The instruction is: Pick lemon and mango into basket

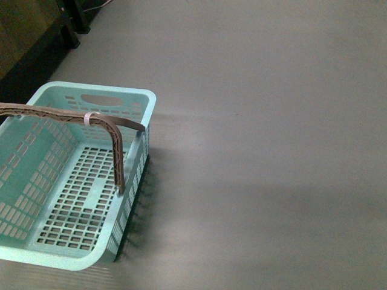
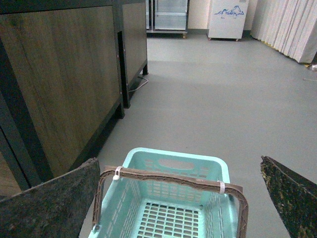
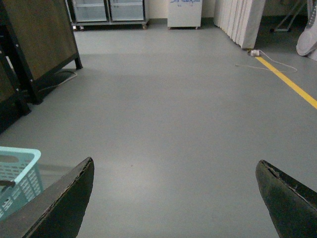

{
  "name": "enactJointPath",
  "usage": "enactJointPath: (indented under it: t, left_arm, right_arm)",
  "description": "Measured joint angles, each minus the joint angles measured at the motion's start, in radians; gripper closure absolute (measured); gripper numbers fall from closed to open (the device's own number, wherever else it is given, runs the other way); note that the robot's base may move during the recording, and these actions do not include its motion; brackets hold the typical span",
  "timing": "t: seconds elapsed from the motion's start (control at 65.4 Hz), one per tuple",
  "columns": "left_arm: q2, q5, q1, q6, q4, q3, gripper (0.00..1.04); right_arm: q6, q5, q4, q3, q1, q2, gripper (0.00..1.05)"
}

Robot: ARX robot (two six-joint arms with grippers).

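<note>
The basket (image 1: 36, 157) sits empty on the floor (image 1: 272, 151) at eight o'clock in the front view; neither lemon nor mango shows. Left fingers (image 2: 49, 203) and right fingers (image 3: 54, 203) gape wide, holding nothing. Locate the fruit first, minding the handle (image 1: 115, 151).

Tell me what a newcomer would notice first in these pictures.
The mint-green basket with its brown handle stands out at once against the plain grey floor, to the robot's front left, and it is empty. No fruit shows in any view. Both are open: the left gripper faces the basket, and the right gripper faces bare floor.
</note>
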Motion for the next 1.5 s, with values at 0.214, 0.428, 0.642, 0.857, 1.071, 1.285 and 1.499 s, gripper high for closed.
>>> enactJointPath:
  t: [0.214, 0.428, 0.642, 0.857, 1.071, 1.285, 1.499]
  left_arm:
    - [0.000, 0.000, 0.000, 0.000, 0.000, 0.000, 0.07]
    - [0.191, -0.206, -0.107, -0.249, -0.330, 0.141, 0.07]
    - [0.477, -0.157, -0.199, -0.845, -0.388, 0.315, 0.07]
    - [0.800, -0.005, -0.021, -1.086, -0.078, 0.317, 0.07]
    - [1.180, 0.027, 0.100, -1.115, 0.222, 0.330, 0.07]
    - [1.513, 0.017, 0.101, -1.142, 0.419, 0.427, 0.07]
    - [1.827, 0.003, 0.078, -1.175, 0.501, 0.586, 0.07]
  right_arm:
    - [0.000, 0.000, 0.000, 0.000, 0.000, 0.000, 0.09]
    - [0.000, 0.000, 0.000, 0.000, 0.000, 0.000, 0.09]
    - [0.000, 0.000, 0.000, 0.000, 0.000, 0.000, 0.09]
    - [0.000, 0.000, 0.000, 0.000, 0.000, 0.000, 0.09]
    - [0.000, 0.000, 0.000, 0.000, 0.000, 0.000, 0.09]
    - [0.000, 0.000, 0.000, 0.000, 0.000, 0.000, 0.09]
    - [0.000, 0.000, 0.000, 0.000, 0.000, 0.000, 0.09]
